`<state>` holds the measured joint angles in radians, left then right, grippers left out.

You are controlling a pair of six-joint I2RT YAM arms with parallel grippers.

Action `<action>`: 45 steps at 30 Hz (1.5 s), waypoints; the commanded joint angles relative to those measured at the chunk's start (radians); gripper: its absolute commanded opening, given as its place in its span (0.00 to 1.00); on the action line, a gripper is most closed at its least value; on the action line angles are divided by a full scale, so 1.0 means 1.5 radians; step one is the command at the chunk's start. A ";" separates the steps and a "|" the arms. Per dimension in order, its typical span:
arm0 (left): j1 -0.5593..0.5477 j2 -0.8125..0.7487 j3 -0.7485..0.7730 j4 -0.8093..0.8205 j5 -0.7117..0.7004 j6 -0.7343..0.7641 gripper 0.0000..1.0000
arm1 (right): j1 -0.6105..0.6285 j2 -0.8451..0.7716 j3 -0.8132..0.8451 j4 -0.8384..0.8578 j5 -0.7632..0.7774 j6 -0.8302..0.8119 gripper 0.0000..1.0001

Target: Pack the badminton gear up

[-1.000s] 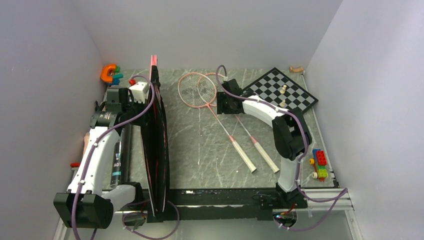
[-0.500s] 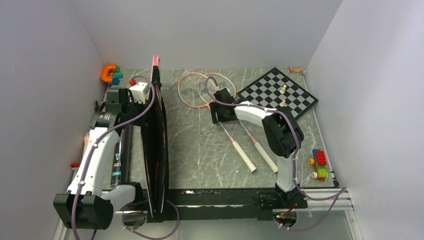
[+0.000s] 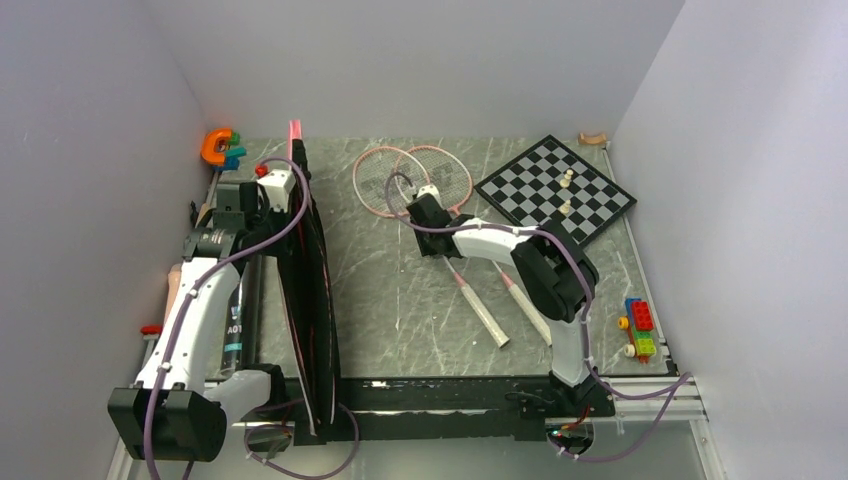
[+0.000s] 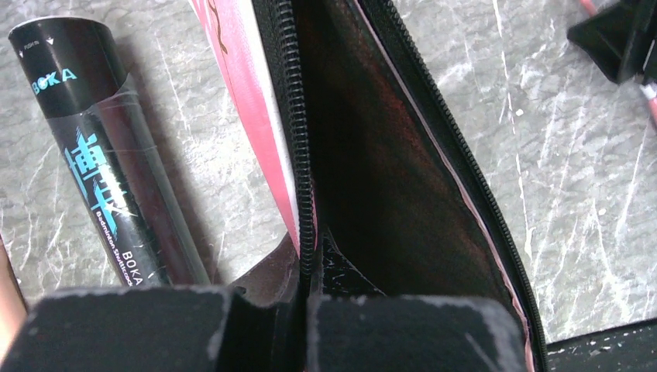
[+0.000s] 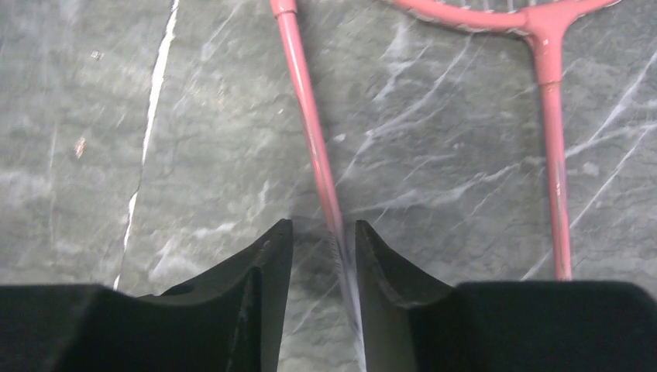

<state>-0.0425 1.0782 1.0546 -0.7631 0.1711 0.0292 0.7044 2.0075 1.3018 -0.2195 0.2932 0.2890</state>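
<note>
Top view: pink racket bag on edge, centre-left; dark tube lying just left of it; two rackets outside the bag, upper centre.
Left wrist: left gripper pinched on the bag's zipper edge; bag mouth open, interior dark.
Right wrist: right gripper fingers apart, straddling one racket shaft.

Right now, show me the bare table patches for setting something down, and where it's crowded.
Free: the marble between the upright bag and the rackets, down to the front rail. Crowded: left of the bag, with tube and left arm; right side, chessboard.
</note>
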 commanded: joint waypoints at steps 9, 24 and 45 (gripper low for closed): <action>-0.029 0.037 0.013 0.061 -0.054 -0.045 0.00 | 0.050 -0.111 -0.055 0.003 0.083 -0.036 0.15; -0.079 0.114 0.049 0.055 -0.112 -0.043 0.00 | 0.155 -0.284 -0.068 -0.190 0.193 0.025 0.00; -0.140 0.341 0.198 0.042 -0.191 -0.037 0.00 | 0.524 -0.374 0.117 -0.771 0.384 0.363 0.00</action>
<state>-0.2348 1.5570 1.2766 -0.7067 -0.0719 -0.0292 1.4044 1.3895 1.4029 -1.1969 0.8043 0.7288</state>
